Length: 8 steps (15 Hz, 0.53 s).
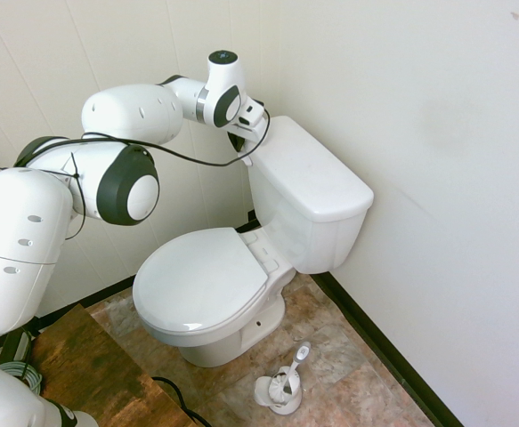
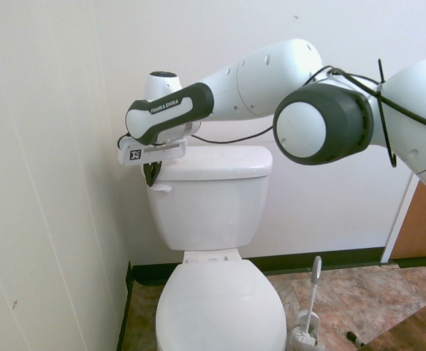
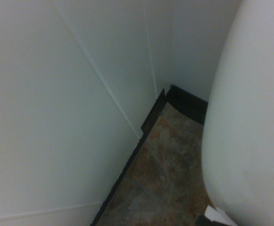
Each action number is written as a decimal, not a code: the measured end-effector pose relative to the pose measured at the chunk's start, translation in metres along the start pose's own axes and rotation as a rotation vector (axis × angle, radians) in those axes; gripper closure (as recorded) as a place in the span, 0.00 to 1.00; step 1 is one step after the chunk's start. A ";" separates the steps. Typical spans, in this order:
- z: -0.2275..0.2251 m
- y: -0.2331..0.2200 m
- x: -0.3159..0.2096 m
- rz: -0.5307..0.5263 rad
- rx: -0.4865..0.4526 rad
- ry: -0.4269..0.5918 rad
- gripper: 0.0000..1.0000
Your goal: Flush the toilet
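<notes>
The white toilet (image 1: 312, 205) stands in the corner with its seat lid (image 1: 201, 280) down and its tank lid flat. In the second exterior view the toilet (image 2: 213, 201) faces me, and its small white flush lever (image 2: 161, 188) sticks out at the tank's upper left front corner. My gripper (image 2: 151, 174) points down at that corner, shut, with its dark fingertips just above the lever. From the other side the gripper (image 1: 239, 142) sits tucked between the wall and the tank's edge. The wrist view shows the tank's white side (image 3: 249, 117) and the floor below it.
The side wall (image 2: 52, 183) runs close beside the tank and the gripper. A white toilet-brush holder (image 1: 279, 391) with its brush stands on the floor by the bowl, also seen as the brush holder (image 2: 305, 338). A brown wooden panel (image 1: 81, 365) lies near the arm's base.
</notes>
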<state>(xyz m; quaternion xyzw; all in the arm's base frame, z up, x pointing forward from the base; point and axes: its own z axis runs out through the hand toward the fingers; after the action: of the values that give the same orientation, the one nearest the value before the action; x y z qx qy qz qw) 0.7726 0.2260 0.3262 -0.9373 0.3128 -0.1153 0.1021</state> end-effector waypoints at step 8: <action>-0.068 0.036 -0.009 0.036 -0.025 -0.027 1.00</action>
<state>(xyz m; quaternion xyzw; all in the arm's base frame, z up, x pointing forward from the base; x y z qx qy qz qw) 0.7266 0.1951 0.3804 -0.9341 0.3297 -0.0968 0.0968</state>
